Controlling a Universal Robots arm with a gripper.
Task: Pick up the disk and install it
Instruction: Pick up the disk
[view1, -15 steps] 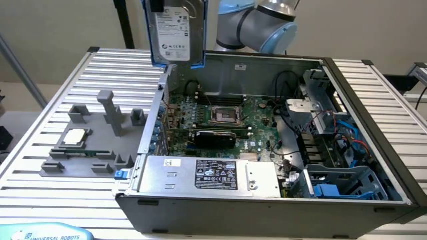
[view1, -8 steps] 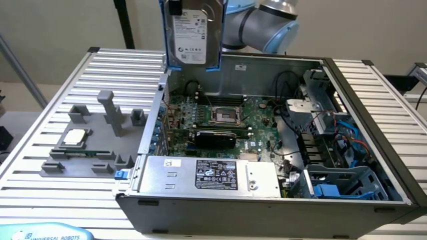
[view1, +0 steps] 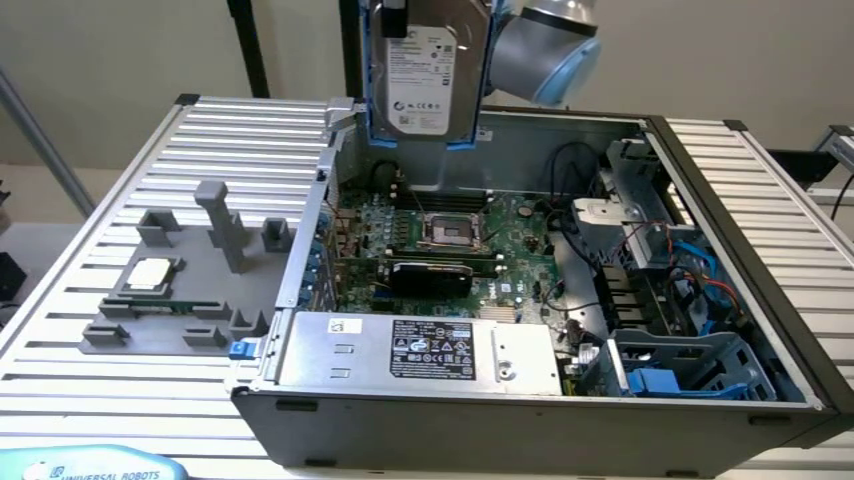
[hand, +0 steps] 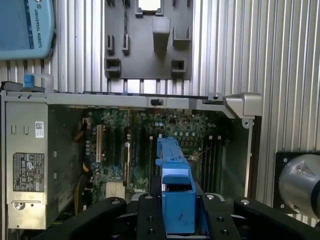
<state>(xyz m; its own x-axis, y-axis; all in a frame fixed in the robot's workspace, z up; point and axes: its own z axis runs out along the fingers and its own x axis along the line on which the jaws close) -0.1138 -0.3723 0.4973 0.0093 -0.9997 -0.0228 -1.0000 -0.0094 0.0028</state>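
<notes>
The disk (view1: 424, 75), a silver-grey hard drive with a white label in a blue carrier, hangs upright above the back wall of the open computer case (view1: 534, 420). In the wrist view its blue carrier edge (hand: 176, 192) sits between the black fingers (hand: 150, 220) of my gripper (hand: 177, 212), which is shut on it. Directly under the disk lies the green motherboard (hand: 150, 145).
Inside the case are a silver power supply box (view1: 414, 350) at the front, cables, and a blue drive cage (view1: 681, 370) at the exterior view's right. On the slatted table, a grey fixture (view1: 174, 300) holds a small square chip (view1: 151, 272). A pendant (view1: 80, 465) lies at the front edge.
</notes>
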